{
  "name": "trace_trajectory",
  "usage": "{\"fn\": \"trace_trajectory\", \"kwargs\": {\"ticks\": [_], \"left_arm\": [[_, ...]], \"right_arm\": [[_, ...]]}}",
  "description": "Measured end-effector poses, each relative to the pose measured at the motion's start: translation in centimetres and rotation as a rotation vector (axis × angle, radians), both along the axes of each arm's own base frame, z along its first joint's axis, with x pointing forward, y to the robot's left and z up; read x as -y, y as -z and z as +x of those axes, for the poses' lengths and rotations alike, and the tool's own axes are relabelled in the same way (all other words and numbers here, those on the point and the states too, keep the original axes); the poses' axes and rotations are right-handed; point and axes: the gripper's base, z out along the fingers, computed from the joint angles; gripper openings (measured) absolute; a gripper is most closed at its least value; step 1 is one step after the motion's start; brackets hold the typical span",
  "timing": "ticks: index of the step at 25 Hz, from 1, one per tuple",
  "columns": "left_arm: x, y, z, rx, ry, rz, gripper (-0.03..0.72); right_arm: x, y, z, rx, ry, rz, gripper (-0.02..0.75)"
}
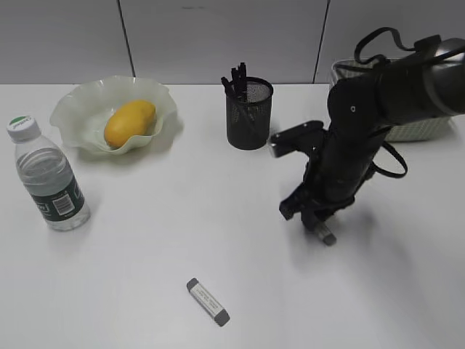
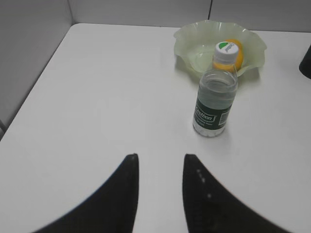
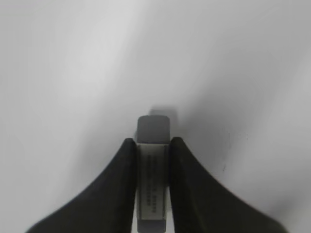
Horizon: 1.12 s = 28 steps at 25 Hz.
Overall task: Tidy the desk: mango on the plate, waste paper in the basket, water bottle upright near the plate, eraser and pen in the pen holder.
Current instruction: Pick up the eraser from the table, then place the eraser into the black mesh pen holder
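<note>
Left claw: spread, nothing between the jaws; hangs over bare surface.
Water bottle: upright, white cap on, ahead of the left claw and a little to its right. It stands near the plate, not touching it. Judged done.
Plate: beyond the bottle as the left claw looks, well to the left of the right claw.
Mango: lies in the plate. Done.
Loose eraser: flat on the surface, left of the right claw and nearer the front edge, well apart from it. Left to do.
Pen holder: upright, left of the right claw and farther back. Dark pens stick out of its top, so the pen part looks done.
Right claw: pointing down, close over the surface, pinching a small block.
Gripped eraser: grey end with a printed sleeve, a jaw touching each long side. Whether it is clear of the surface cannot be told. It has to go to the pen holder.
Basket: behind the right arm, mostly hidden.
Waste paper: not seen anywhere on the surface; possibly in the basket, unconfirmed.
Progress: late stage, with two erasers left to put away.
</note>
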Motion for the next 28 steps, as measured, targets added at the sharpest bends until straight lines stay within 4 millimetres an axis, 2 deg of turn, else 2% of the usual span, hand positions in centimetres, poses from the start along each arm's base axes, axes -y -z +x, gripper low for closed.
{"fn": "trace_trajectory", "kwargs": {"ticks": [2, 7, 9, 11, 15, 19, 21, 23, 25, 28], "left_arm": [[0.0, 0.0, 0.0, 0.0, 0.0, 0.0, 0.234], [0.0, 0.0, 0.0, 0.0, 0.0, 0.0, 0.234], [0.0, 0.0, 0.0, 0.0, 0.0, 0.0, 0.234], [0.0, 0.0, 0.0, 0.0, 0.0, 0.0, 0.234], [0.0, 0.0, 0.0, 0.0, 0.0, 0.0, 0.234], [0.0, 0.0, 0.0, 0.0, 0.0, 0.0, 0.234], [0.0, 0.0, 0.0, 0.0, 0.0, 0.0, 0.234], [0.0, 0.0, 0.0, 0.0, 0.0, 0.0, 0.234], [0.0, 0.0, 0.0, -0.001, 0.0, 0.0, 0.234], [0.0, 0.0, 0.0, -0.001, 0.0, 0.0, 0.234]], "right_arm": [[-0.5, -1.8, 0.9, 0.145, 0.001, 0.078, 0.164], [-2.4, -10.3, 4.4, 0.78, 0.012, 0.426, 0.164], [-2.9, -11.9, 5.4, 0.925, 0.008, 0.5, 0.164], [-3.3, -12.1, 6.7, 0.99, 0.011, 0.529, 0.164], [-4.3, -10.0, 9.1, 1.013, 0.016, 0.535, 0.164], [-4.9, -8.1, 10.4, 0.988, 0.021, 0.524, 0.184], [-4.8, -7.7, 10.7, 0.982, 0.031, 0.521, 0.269], [-4.8, -7.5, 10.8, 0.97, 0.034, 0.515, 0.409], [-4.7, -7.4, 10.7, 0.943, 0.038, 0.502, 0.512], [-4.4, -7.8, 10.0, 0.833, 0.038, 0.448, 0.559]]}}
